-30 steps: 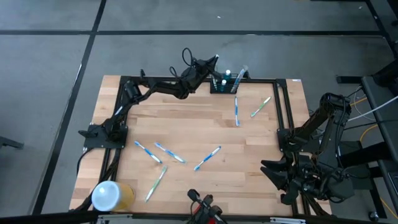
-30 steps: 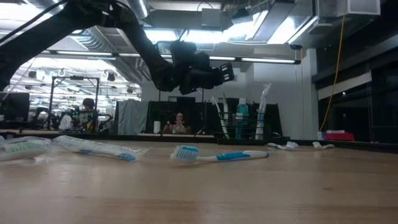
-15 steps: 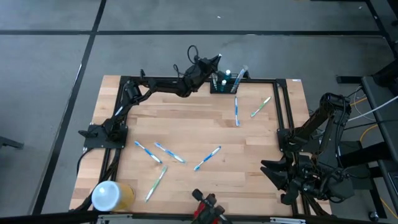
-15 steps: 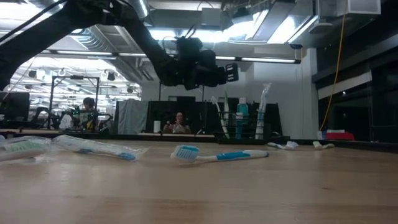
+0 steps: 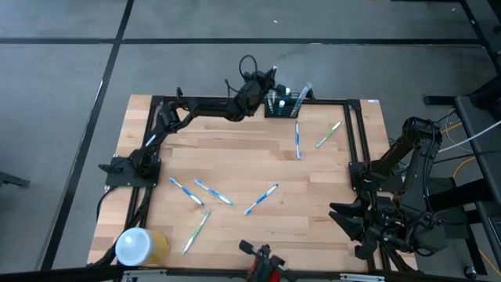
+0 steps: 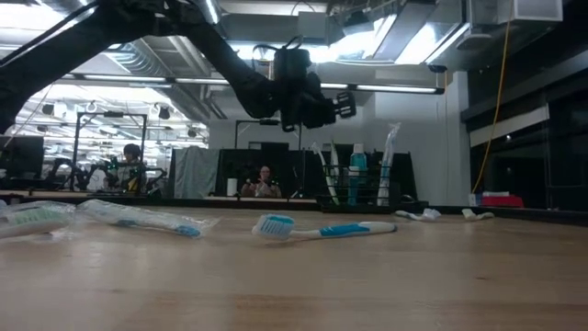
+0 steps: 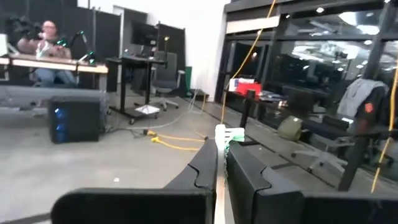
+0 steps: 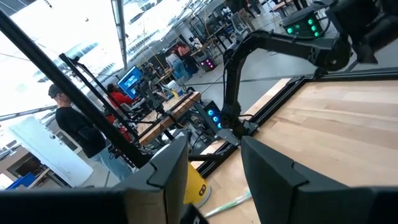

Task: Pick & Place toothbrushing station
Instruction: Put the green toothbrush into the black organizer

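Note:
The black rack [image 5: 286, 103] stands at the table's far edge, right of the middle, and also shows in the low view [image 6: 354, 188]. It has toothbrushes and a blue tube upright in its slots. My left gripper [image 5: 268, 78] is in the air just left of the rack and above its height [image 6: 342, 106]. It is shut on a thin white toothbrush [image 7: 222, 133]. My right gripper [image 8: 214, 168] is open and empty, off the table's near right corner [image 5: 368, 227]. My left gripper pinches the thin white toothbrush between its two fingers [image 7: 205, 165]. The toothbrush lies along the fingers. Its white and green end [image 7: 225, 132] sticks out past the fingertips. The fingers are about level, pointing toward the table's far side, and the toothbrush is lifted clear of the table.
Several toothbrushes lie on the wooden table: two right of centre [image 5: 297, 141] [image 5: 328, 134] and others near the front [image 5: 261, 199] [image 5: 213, 192] [image 5: 196, 230]. A yellow cylinder with a white top [image 5: 141, 246] lies at the near left corner. People sit in the room beyond the table.
My left gripper has barely moved, staying shut.

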You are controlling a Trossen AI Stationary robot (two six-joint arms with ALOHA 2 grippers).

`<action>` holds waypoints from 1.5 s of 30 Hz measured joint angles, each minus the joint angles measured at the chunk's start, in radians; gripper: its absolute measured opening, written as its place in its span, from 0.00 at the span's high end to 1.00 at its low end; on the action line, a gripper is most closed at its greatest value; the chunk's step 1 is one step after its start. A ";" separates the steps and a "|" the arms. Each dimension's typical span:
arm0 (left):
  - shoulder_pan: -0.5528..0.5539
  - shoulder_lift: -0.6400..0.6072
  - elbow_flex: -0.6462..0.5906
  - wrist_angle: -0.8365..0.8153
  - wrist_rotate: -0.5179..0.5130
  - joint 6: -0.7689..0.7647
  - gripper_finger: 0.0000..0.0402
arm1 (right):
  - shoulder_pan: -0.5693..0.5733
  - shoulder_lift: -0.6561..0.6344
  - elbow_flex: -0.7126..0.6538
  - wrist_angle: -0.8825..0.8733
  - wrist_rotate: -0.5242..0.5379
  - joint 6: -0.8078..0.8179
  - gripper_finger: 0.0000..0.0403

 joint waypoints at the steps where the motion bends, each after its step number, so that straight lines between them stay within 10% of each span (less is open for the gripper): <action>1: -0.009 0.004 0.000 -0.001 -0.024 0.000 0.98 | 0.000 0.000 0.000 0.000 0.000 -0.003 0.62; 17: -0.092 0.062 0.000 0.192 -0.315 0.113 0.98 | 0.014 0.000 0.000 0.000 0.000 0.001 0.62; 45: -0.107 0.136 0.040 0.195 -0.284 0.190 0.88 | 0.024 0.000 0.000 0.004 0.000 -0.006 0.62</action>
